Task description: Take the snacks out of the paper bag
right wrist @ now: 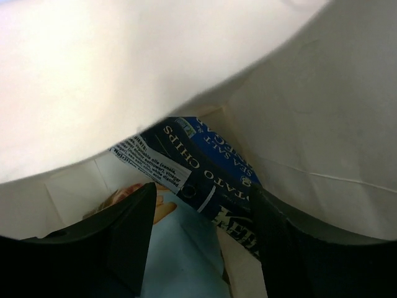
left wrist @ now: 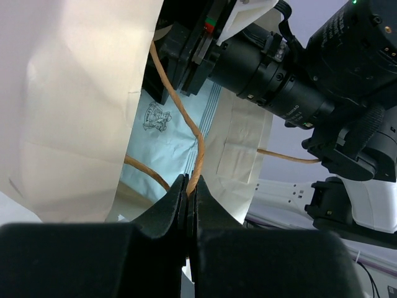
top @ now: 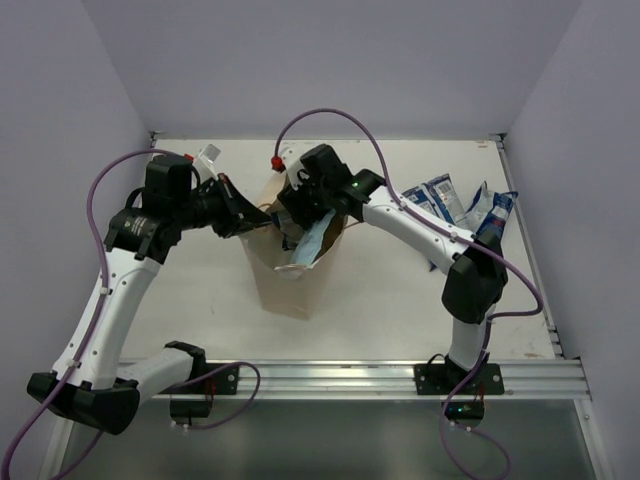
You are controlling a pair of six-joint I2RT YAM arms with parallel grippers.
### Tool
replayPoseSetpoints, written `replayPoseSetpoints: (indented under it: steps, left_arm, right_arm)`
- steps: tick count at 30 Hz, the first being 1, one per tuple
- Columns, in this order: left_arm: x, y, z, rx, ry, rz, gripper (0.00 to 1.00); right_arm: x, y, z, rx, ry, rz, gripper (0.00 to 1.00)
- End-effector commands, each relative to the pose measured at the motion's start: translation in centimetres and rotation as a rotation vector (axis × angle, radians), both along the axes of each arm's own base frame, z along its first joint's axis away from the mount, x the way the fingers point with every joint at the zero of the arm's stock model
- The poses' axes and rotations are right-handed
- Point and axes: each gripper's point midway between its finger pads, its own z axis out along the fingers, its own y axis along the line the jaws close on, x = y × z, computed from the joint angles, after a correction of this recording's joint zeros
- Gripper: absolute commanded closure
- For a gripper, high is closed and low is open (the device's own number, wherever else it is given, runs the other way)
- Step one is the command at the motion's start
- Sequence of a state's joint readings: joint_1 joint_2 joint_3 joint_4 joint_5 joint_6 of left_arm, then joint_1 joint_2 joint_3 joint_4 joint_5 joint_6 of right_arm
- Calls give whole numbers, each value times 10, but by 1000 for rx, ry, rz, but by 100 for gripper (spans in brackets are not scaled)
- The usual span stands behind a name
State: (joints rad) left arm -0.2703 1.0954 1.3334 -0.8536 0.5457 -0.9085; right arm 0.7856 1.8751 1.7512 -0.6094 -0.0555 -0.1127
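The tan paper bag [top: 290, 285] stands mid-table with its mouth open. My left gripper [top: 243, 215] is shut on its brown cord handle [left wrist: 180, 105], pinched at the fingertips [left wrist: 189, 183]. My right gripper [top: 300, 225] is inside the bag's mouth, open [right wrist: 201, 189]. Between its spread jaws lie the light blue chip bag [right wrist: 186, 248] and a dark blue and white packet [right wrist: 211, 167], both inside the bag. The light blue bag pokes out of the mouth [top: 312, 245] and shows in the left wrist view [left wrist: 161, 136]. Several dark blue and white packets [top: 440, 195] lie on the table at right.
More packets [top: 492, 212] lie near the table's right edge, beside the right arm's elbow. The bag's pale walls [right wrist: 310, 124] close around the right gripper. The right wrist [left wrist: 279, 93] hangs close beside the left gripper. Purple walls surround the table.
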Motion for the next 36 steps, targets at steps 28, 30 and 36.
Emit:
replayPoseSetpoints:
  steps: [28, 30, 36]
  left_arm:
    - [14, 2, -17, 9, -2, 39, 100]
    - [15, 2, -19, 11, -1, 42, 100]
    - [12, 3, -25, 12, 0, 35, 100]
  right_arm:
    - [-32, -34, 168, 204, -190, -136, 100]
    - [-39, -47, 190, 226, -214, -158, 100]
    - [-61, -88, 285, 419, -332, -271, 100]
